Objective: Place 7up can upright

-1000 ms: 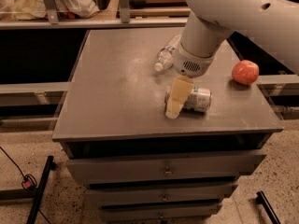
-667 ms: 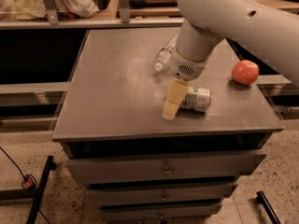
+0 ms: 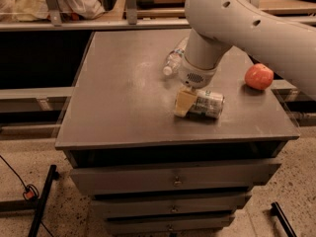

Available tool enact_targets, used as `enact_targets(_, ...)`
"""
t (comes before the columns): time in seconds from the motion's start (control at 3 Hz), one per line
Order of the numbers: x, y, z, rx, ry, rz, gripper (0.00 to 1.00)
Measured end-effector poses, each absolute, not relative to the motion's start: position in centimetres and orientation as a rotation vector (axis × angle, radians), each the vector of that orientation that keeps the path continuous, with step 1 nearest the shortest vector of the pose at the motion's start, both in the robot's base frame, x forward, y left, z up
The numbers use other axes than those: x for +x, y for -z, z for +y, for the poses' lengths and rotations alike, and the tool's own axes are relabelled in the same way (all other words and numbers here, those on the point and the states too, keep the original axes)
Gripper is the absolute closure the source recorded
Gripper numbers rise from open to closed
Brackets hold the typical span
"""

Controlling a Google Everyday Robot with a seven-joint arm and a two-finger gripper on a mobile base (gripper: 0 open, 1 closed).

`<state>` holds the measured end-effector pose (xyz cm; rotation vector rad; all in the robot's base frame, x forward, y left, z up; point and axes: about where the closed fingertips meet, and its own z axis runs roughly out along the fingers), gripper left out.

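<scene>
While the 7up can (image 3: 207, 104) lies on its side near the table's (image 3: 118, 107) front edge, I see the gripper (image 3: 184, 102) low against one end of it. Clamped or spread, I cannot tell.

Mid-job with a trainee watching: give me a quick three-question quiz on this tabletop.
1. True or false: the 7up can stands upright.
2. The end effector is at which end of the can, as seen in the camera view? A) left end B) right end
3. Fill in: in the camera view, the red fruit lies to the can's ___.
Key: 1 false, it lies on its side; 2 A; 3 right.
</scene>
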<state>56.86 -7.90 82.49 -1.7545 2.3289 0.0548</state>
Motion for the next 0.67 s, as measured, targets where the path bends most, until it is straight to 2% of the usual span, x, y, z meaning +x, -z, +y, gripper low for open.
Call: enact_targets(0.67,58.5,-83.4,-8.1,-1.786,-0.021,2.312,0.88)
